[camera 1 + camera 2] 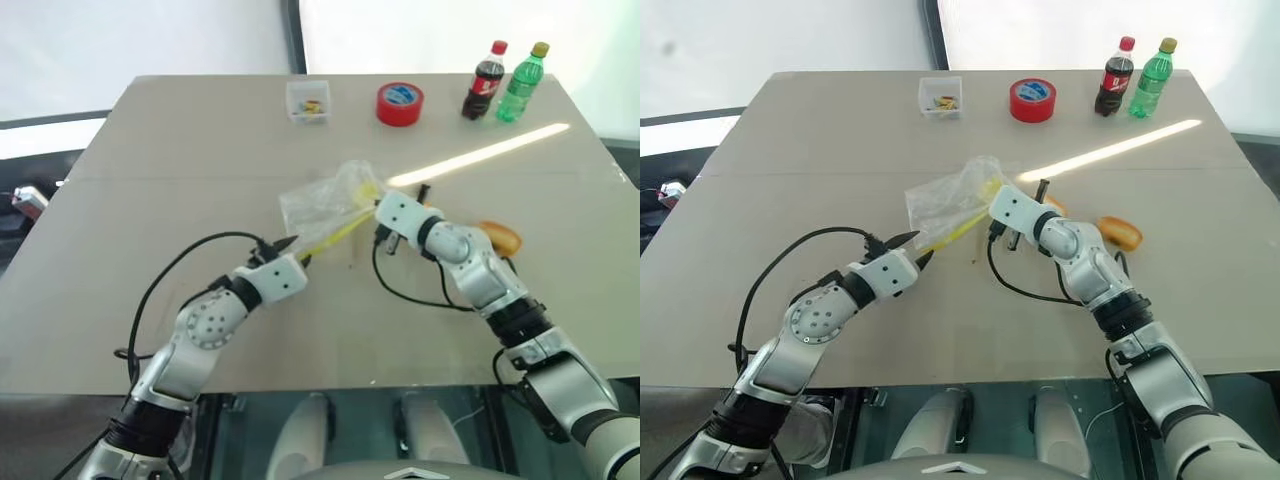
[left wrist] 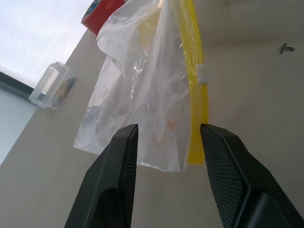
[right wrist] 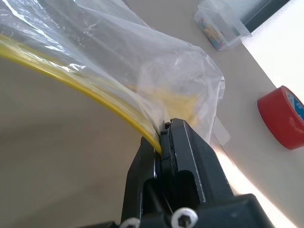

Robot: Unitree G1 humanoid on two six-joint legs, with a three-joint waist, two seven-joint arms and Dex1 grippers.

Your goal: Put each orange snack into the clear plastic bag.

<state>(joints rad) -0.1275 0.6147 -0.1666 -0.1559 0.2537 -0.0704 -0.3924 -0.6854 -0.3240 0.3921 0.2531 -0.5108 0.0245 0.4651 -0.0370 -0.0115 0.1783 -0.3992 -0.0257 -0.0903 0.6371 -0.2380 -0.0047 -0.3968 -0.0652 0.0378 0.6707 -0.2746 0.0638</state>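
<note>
The right gripper (image 3: 164, 137) pinches the bag (image 2: 142, 95) by its yellow strip; the bag's free end hangs just ahead of the left gripper's (image 2: 166, 142) spread fingers.

Far edge clutter on table (image 1: 150, 180)
Clear square tub (image 1: 308, 100), red tape roll (image 1: 400, 104), cola bottle (image 1: 484, 82) beside green bottle (image 1: 523, 83).

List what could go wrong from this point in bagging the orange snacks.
1. The right gripper pinches the clear plastic bag by its yellow strip alone; a tug might pull it free.
2. The left gripper is open around the bag's loose corner; closing there may pinch both layers and keep the mouth shut.
3. An orange snack lies by the right forearm, which might knock it away.
</note>
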